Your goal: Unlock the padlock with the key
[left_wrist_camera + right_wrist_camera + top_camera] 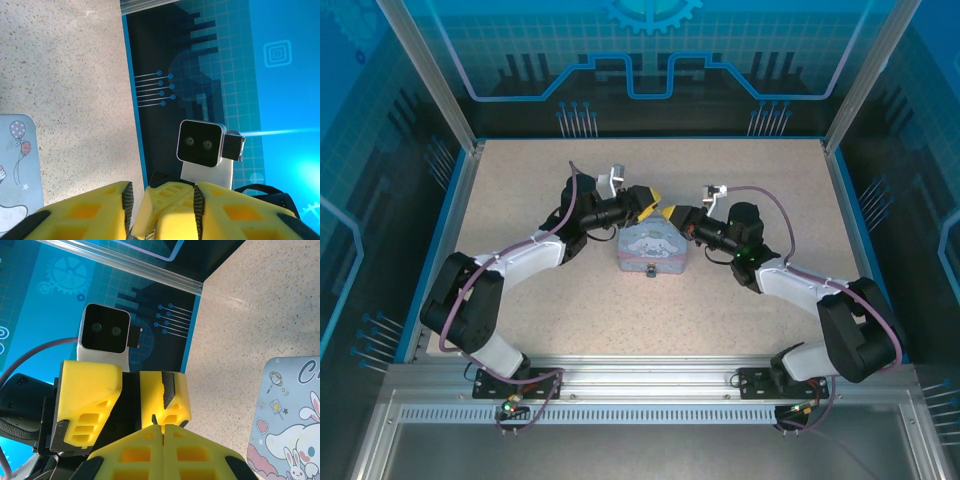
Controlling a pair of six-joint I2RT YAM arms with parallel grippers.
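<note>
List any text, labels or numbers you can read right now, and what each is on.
"C" plus a cut-off second letter: script on the tin lid, right wrist view; rest out of frame.
The tin lid in the top view: print too small to read.
Blue wall panels: gear and circuit graphics, no words.

1. The left arm (515, 262), rooted at 7 o'clock of the overhead view, has bulky black joint housings joined by smooth white links.
2. The right arm (795, 285), rooted at 5 o'clock, has the same black-and-white build, with a small green light (739, 258) near its wrist.
3. A mauve cable (444, 325) runs along each arm.
4. The left gripper (650, 207) and right gripper (672, 215) have chunky yellow fingers (87, 400) with slotted cut-outs and ribbed black pads (169, 389).
5. Each wrist carries a wrist camera (104, 334), a rounded white box with a black face and two lenses.
</note>
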